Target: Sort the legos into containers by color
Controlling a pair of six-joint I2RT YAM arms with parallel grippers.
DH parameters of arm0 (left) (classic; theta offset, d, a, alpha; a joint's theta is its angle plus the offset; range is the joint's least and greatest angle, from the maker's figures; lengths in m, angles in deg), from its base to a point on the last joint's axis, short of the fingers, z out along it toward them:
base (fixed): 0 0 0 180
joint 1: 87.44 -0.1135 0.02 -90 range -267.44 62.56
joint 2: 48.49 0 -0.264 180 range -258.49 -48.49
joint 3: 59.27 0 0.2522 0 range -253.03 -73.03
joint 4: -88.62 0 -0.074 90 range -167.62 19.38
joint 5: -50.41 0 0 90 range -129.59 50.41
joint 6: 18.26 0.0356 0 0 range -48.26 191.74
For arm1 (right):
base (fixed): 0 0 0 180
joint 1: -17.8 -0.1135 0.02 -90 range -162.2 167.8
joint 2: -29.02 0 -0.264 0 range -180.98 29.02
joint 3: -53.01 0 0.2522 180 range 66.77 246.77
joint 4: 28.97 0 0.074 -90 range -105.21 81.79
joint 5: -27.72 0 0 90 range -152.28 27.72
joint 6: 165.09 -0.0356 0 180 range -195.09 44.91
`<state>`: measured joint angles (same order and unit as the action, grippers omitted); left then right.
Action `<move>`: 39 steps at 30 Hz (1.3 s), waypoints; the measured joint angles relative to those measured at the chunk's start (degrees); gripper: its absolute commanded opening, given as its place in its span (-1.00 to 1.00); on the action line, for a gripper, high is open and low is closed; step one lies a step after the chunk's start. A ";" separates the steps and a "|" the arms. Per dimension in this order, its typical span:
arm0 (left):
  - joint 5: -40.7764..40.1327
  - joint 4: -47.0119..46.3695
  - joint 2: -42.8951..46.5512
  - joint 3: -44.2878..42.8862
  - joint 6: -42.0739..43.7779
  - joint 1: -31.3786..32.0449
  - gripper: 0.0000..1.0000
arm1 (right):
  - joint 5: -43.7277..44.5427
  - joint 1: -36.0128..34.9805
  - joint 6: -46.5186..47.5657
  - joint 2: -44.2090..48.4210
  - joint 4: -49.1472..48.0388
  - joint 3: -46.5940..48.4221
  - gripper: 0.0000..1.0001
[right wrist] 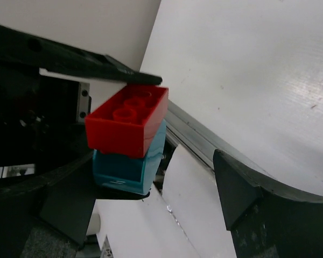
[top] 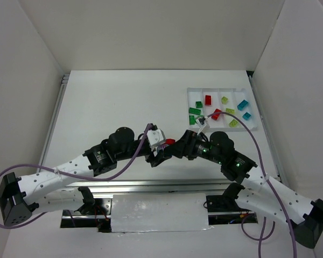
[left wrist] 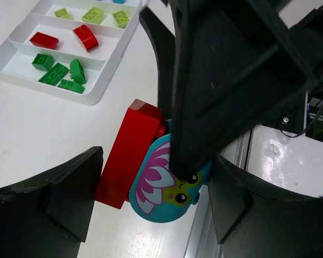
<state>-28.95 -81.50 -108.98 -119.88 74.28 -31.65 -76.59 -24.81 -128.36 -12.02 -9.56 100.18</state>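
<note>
A red brick (left wrist: 130, 153) stacked on a teal-blue brick (left wrist: 164, 185) with a printed flower face is held above the table's near middle. It also shows in the top view (top: 170, 142). My left gripper (left wrist: 156, 199) is shut on this pair, one finger on the red end and one on the teal end. My right gripper (right wrist: 153, 199) is open around the same pair (right wrist: 130, 123), which lies against its left finger (right wrist: 59, 201); its other finger stands well off. The white tray (top: 220, 88) at the far right holds sorted green (top: 194, 112), red (top: 208, 99), yellow-green (top: 230, 111) and teal (top: 243, 105) bricks.
White walls close in the table on three sides. A metal rail (top: 151, 185) and a white taped sheet (top: 159, 212) run along the near edge. Purple cables (top: 124, 166) loop over both arms. The tray's near corner (left wrist: 91, 99) lies close to the right gripper.
</note>
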 measured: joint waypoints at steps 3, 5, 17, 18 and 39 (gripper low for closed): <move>-0.39 0.35 -0.04 -0.72 0.09 0.17 -1.00 | 1.57 -3.13 -0.31 -1.22 -0.79 0.04 0.68; -0.37 0.96 -0.17 -1.01 0.11 0.31 -1.00 | 2.82 -4.22 -0.42 -1.79 -1.62 0.04 0.33; -1.62 2.36 -0.92 -1.53 0.02 0.61 0.99 | 4.42 -6.10 0.96 -2.93 -3.61 0.63 -1.00; -1.57 2.21 -0.79 -1.60 -0.83 0.63 0.99 | 4.07 -6.10 1.95 -2.93 -4.00 0.63 -1.00; 3.17 13.99 12.59 -11.08 -11.85 1.03 0.99 | -17.90 -3.87 27.56 0.28 -9.68 -0.31 -1.00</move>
<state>-25.78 -67.51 -96.39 -130.96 62.44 -30.62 -94.49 -28.67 -100.80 -11.73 -19.24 99.88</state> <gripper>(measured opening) 0.994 0.445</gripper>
